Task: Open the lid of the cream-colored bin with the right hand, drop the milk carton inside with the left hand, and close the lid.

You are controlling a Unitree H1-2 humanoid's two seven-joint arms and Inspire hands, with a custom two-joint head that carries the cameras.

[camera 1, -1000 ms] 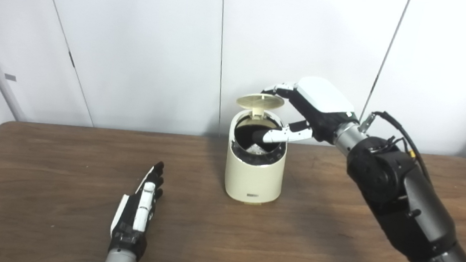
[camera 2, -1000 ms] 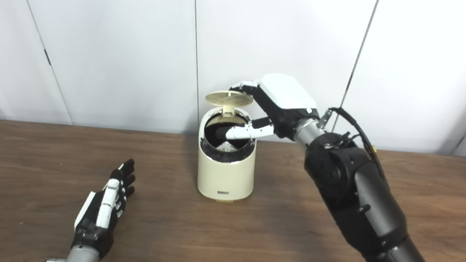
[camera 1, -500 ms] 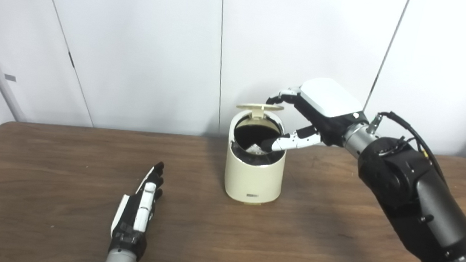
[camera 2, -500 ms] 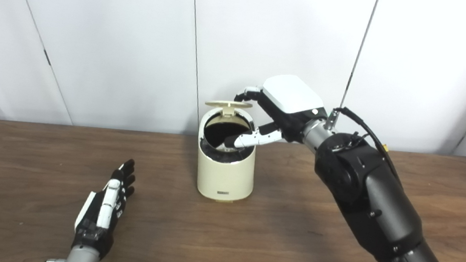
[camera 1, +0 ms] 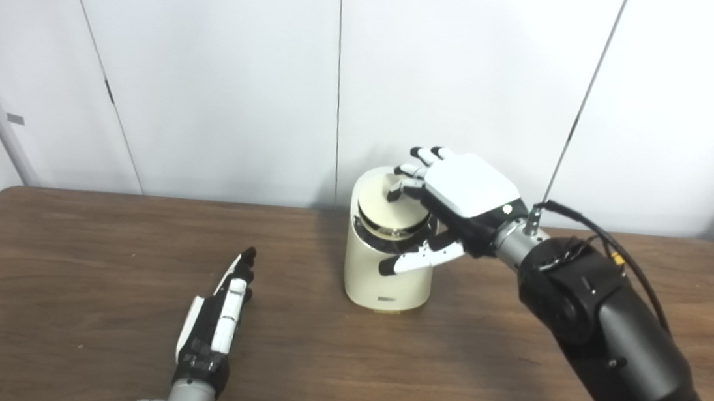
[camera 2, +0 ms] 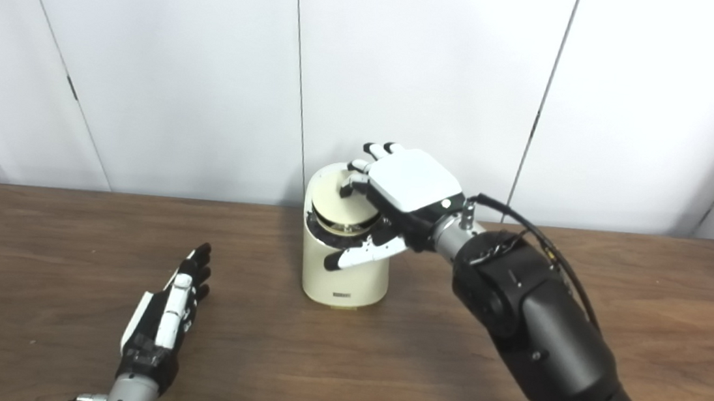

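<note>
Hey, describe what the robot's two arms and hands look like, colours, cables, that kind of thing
Both hands are black with white plates. The right hand has a broad white back cover, a silver wrist, a bulky black and dark grey arm, and a black cable looping beside the wrist. The left hand shows white strips and a silver wrist.

Bright, even light from overhead; no hard highlights on the desk [camera 1: 61,277]. White wall panels [camera 1: 212,69] run close to overexposed, with little surface detail. Soft, diffuse shadows: one on the desk under the right arm [camera 1: 612,343], another just left of the cream bin [camera 1: 382,275]. White shell on the right hand [camera 1: 463,191] is nearly blown out. Image slightly soft overall; no motion blur. Panel seams lean outward toward the frame edges.
</note>
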